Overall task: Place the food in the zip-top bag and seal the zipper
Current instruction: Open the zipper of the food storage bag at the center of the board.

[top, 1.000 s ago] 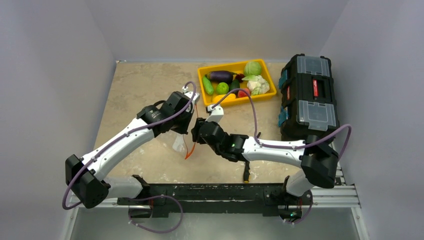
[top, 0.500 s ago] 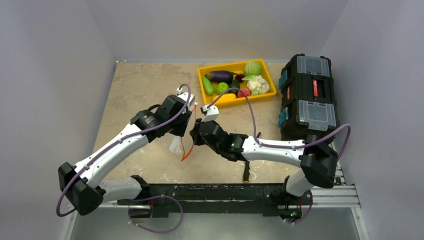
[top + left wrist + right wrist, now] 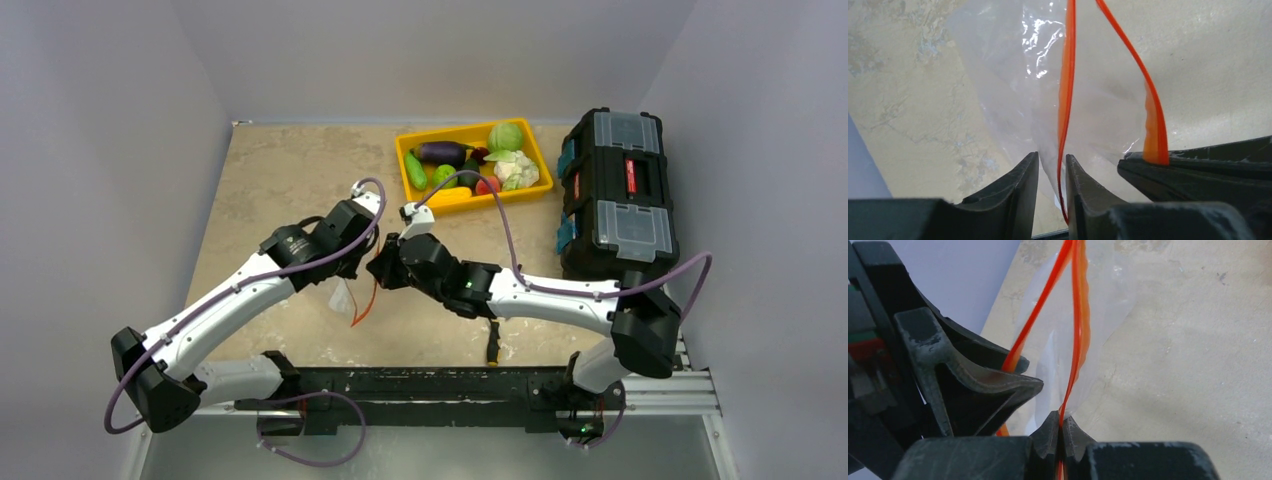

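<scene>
The clear zip-top bag (image 3: 342,297) hangs between my two grippers above the table, empty, its mouth spread. Its orange-red zipper (image 3: 362,305) shows as two separate strips in the left wrist view (image 3: 1067,90). My right gripper (image 3: 380,272) is shut on one strip (image 3: 1079,315), fingertips pressed together (image 3: 1061,422). My left gripper (image 3: 362,268) has its jaws a narrow gap apart (image 3: 1052,172), with the other strip and the bag film (image 3: 1013,100) lying in that gap. The food, including the eggplant (image 3: 440,151), lime (image 3: 445,175) and cauliflower (image 3: 516,168), lies in the yellow tray (image 3: 520,196).
A black toolbox (image 3: 615,190) stands at the right, beside the tray. Black-and-yellow pliers (image 3: 492,345) lie near the front edge under the right arm. Grey walls close in the table on the left, back and right.
Both grippers have moved together to the left, carrying the bag with them. The food and tray have not moved.
</scene>
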Available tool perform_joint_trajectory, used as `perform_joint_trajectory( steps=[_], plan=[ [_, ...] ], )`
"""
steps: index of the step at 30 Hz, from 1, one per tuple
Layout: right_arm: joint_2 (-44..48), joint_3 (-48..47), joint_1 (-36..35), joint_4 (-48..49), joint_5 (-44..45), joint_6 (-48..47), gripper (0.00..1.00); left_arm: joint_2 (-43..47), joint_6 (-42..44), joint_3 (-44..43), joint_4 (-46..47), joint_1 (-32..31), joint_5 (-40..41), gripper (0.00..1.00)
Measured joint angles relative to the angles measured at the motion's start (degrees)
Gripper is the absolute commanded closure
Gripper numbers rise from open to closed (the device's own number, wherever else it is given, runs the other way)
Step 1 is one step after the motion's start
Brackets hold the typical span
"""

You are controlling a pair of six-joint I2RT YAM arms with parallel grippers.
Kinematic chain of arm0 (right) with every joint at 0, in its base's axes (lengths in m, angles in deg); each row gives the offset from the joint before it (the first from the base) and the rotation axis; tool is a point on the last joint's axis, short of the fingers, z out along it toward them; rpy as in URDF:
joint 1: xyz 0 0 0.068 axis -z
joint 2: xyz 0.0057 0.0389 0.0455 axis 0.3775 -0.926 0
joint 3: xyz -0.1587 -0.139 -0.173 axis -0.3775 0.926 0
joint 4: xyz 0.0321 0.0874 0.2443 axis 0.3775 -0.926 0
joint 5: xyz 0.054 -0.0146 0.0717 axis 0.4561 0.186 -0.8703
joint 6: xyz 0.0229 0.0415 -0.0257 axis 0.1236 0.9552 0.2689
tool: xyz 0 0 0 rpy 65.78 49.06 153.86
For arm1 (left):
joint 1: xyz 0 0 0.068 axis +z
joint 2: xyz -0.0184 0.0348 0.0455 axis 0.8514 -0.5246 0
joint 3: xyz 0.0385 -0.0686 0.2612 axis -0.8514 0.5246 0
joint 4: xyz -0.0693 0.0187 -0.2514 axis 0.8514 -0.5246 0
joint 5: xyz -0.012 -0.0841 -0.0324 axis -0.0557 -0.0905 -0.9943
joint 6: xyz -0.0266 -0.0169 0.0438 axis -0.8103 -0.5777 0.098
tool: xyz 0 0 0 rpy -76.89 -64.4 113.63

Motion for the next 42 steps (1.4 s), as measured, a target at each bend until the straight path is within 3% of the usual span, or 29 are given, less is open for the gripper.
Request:
perform_joint_trajectory(
  steps=[1, 2, 9, 17, 28, 37, 42],
  plan=[
    [0.1, -0.1, 0.2, -0.1, -0.3, 0.4, 1.0, 0.1, 0.0, 0.0, -0.5, 0.0, 0.2, 0.99],
    [0.1, -0.1, 0.5, -0.2, -0.9, 0.6, 1.0, 0.2, 0.1, 0.0, -1.0, 0.0, 0.4, 1.0],
    [0.1, -1.2, 3.0, -0.9, -3.4, -0.4, 1.0, 2.1, 3.5, -0.3, -3.3, 0.9, 2.2, 1.0],
    [-0.4, -2.4, 8.7, -1.0, -9.0, -4.8, 1.0, 6.1, 5.2, 0.1, -1.1, 12.6, -3.6, 1.0],
    [-6.6, -4.1, 10.7, -0.2, -17.9, -8.9, 0.95, 9.3, 4.0, 6.6, 5.6, 13.0, -13.7, 1.0],
    [-10.2, -8.8, 10.9, -2.5, -19.5, -12.9, 0.78, 6.8, 2.4, 5.0, 3.8, 13.3, -14.8, 1.0],
    [-10.1, -10.2, 11.1, -5.9, -19.2, -15.6, 0.57, 0.2, 1.5, 2.6, 2.9, 13.9, -14.6, 1.0]
  ],
)
